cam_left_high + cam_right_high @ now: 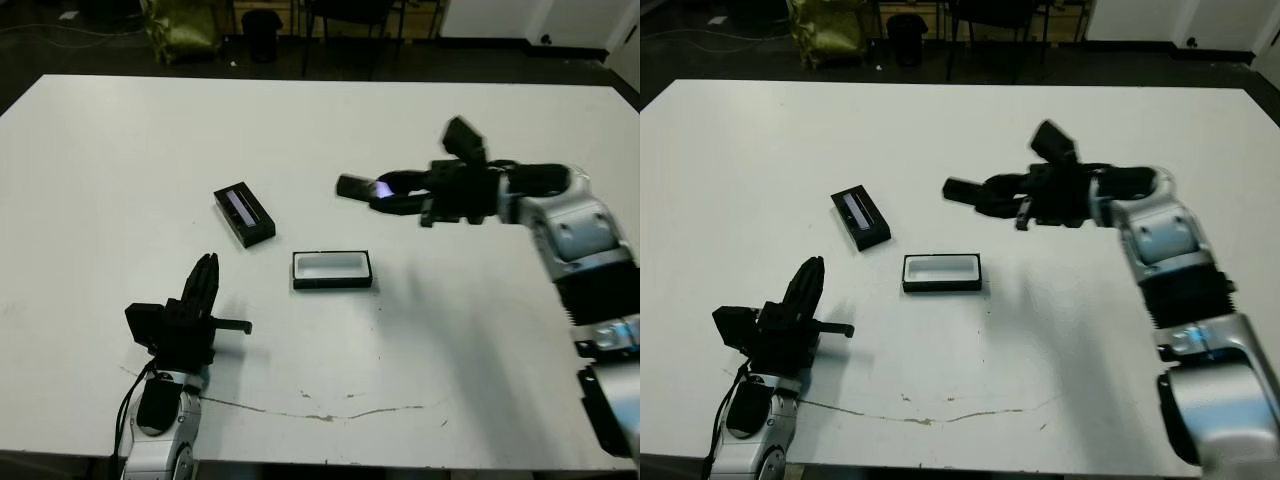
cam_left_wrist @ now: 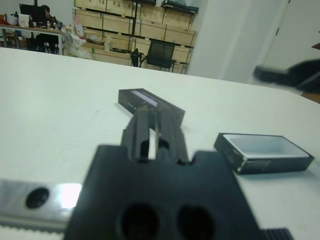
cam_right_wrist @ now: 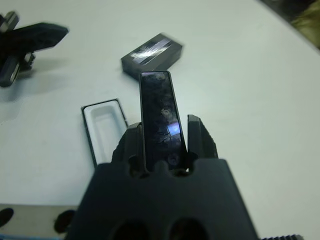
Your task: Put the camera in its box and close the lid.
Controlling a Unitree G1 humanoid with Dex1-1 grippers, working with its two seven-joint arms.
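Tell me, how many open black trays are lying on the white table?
2. The white-lined box lies near the table's middle; the lid with its bluish-grey strip lies apart, farther back toward the robot's left. None seems hidden.

Box (image 1: pixel 332 270): mid-table (image 1: pixel 120 150), open side up. Lid (image 1: pixel 244 215): just behind and left of box, apart. Camera (image 1: pixel 362 187): above table, behind and right of box.

Two head-mounted eyes look forward and down across the white tabletop (image 1: pixel 120 150), framing nearly all of it. Each wrist camera peers low along its own black two-fingered hand. All four views share the shallow black white-lined box (image 1: pixel 332 270), centre frame from the head.
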